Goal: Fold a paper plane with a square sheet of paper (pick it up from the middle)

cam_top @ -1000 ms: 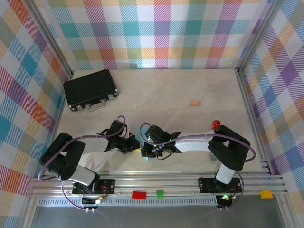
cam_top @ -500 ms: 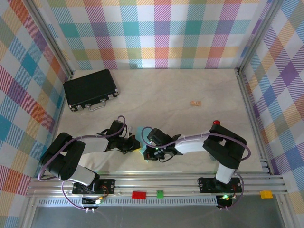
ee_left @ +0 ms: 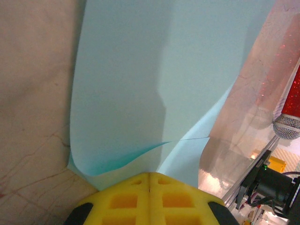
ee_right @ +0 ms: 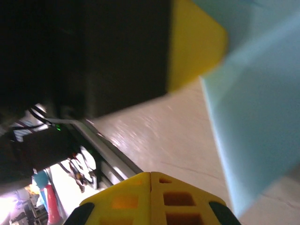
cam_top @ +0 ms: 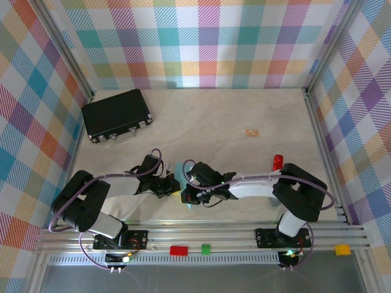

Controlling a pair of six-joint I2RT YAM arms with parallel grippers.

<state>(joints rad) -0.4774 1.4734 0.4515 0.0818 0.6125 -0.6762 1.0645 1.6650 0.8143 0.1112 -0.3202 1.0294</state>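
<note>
The square sheet of paper (cam_top: 178, 169) lies mostly under both wrists at the near middle of the table. In the left wrist view the light turquoise paper (ee_left: 140, 70) shows one layer folded over another, with a raised curl at its near edge. My left gripper (cam_top: 176, 188) is shut, its yellow tips (ee_left: 149, 174) closed together at that edge with nothing seen between them. My right gripper (cam_top: 188, 194) is shut too, its tips (ee_right: 150, 174) over bare table just left of the paper (ee_right: 253, 131). A finished paper plane is out of view.
A black case (cam_top: 116, 114) lies at the far left. A small tan scrap (cam_top: 252, 132) sits at mid right, and a red microphone (cam_top: 278, 160) lies beside the right arm's elbow. The metal rail (cam_top: 244, 235) runs along the near edge.
My right gripper slid slightly right along the paper's near edge, then back left, with its elbow swinging outward. The left arm has stayed still. Both grippers stayed shut.
</note>
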